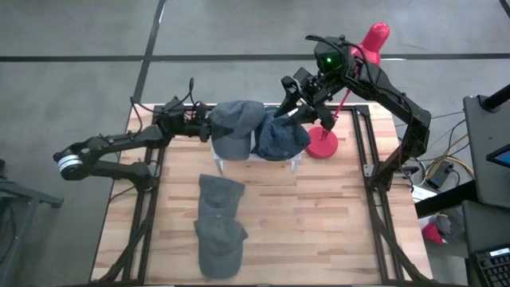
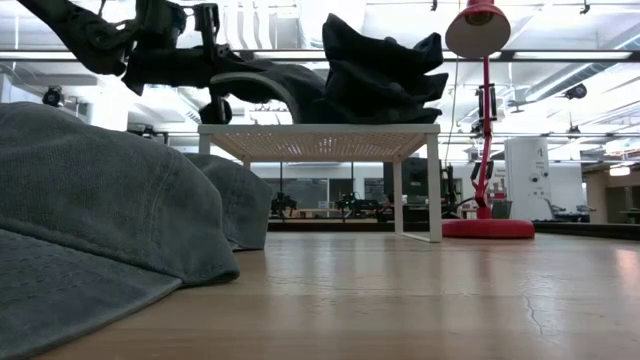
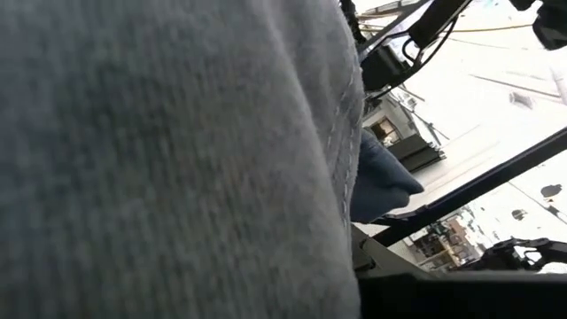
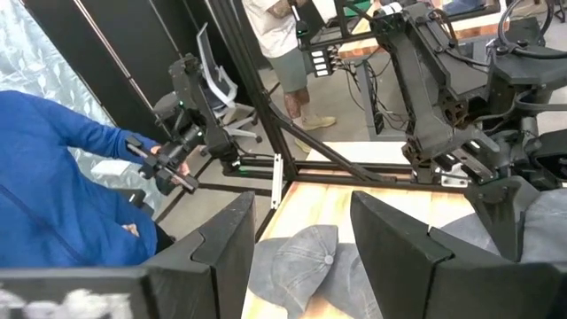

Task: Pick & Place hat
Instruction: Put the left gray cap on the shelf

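Note:
A light grey hat (image 1: 239, 126) lies on the white stand (image 2: 320, 140) at the far middle of the table, and fills the left wrist view (image 3: 177, 159). My left gripper (image 1: 205, 127) is shut at its left edge, level with the stand top. A darker hat (image 1: 280, 139) sits crumpled beside it on the stand's right half. My right gripper (image 1: 292, 92) hovers above the stand's far right corner, open, with nothing between its fingers (image 4: 303, 206). My left gripper has the light grey hat by its left edge (image 1: 216, 127), coming level from the table's left. Cloth covers the fingers in the wrist view, so the kind of hold does not show. The hat's crown rests on the stand top.
Two more grey hats (image 1: 220, 193) (image 1: 219, 243) lie on the wooden table in front of the stand. A red lamp (image 1: 323, 145) stands right of the stand. A person in a blue sleeve (image 4: 62, 195) is beyond the table's edge.

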`<state>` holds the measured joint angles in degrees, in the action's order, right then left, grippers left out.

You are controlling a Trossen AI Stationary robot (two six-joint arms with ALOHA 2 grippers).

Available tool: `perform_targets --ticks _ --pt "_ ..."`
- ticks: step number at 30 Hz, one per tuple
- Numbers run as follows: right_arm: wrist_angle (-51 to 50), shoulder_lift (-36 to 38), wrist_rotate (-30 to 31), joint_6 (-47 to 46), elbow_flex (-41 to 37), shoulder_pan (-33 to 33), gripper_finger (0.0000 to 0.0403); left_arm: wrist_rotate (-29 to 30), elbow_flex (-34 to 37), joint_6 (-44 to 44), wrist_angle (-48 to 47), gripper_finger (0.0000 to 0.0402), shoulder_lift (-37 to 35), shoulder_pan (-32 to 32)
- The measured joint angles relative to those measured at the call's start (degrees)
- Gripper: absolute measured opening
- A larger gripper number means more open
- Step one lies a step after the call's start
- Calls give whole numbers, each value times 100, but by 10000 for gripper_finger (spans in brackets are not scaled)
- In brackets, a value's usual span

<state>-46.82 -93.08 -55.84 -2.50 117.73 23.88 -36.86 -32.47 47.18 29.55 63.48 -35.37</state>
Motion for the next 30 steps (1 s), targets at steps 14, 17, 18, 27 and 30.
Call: perform_targets --ticks 14,17,18,27,30 --pt "139 0 7 -12 0 2 183 11 0 -191 -173 5 -4 -94" --pt "138 0 7 -12 0 2 183 14 0 -186 -173 5 -4 -94" --pt "139 0 6 -12 0 2 183 16 0 -175 -173 5 -4 -94" --pt "247 0 5 -12 0 2 183 80 2 140 -179 5 -4 -97" --pt "268 0 5 -9 0 2 183 99 2 277 -180 5 -4 -97"
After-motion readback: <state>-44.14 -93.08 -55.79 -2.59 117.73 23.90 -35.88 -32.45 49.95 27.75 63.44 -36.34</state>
